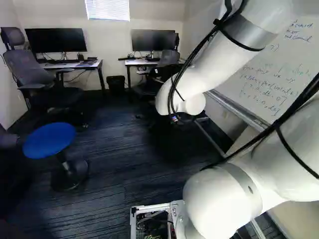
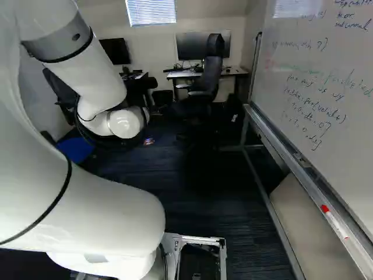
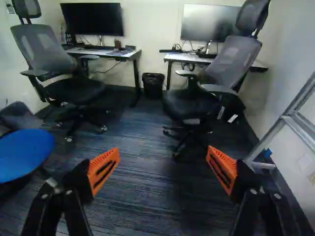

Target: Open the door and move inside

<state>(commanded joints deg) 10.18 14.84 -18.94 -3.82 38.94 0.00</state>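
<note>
No door or door handle shows in any of the three views. The gripper (image 3: 163, 169) stands open in the wrist view, its orange-padded fingers wide apart with only dark carpet (image 3: 147, 196) visible between them. Both base views show the arm's white wrist (image 1: 192, 103) held out ahead over the floor, and it hides the fingers there. Nothing is held or touched by the gripper.
A whiteboard (image 2: 326, 87) on a metal frame (image 2: 262, 192) stands along the right. A blue stool (image 1: 49, 140) is at the left. Ahead are office chairs (image 3: 197, 98), (image 3: 74, 91), desks with monitors (image 3: 93, 23) and a black bin (image 3: 153, 83) against the wall.
</note>
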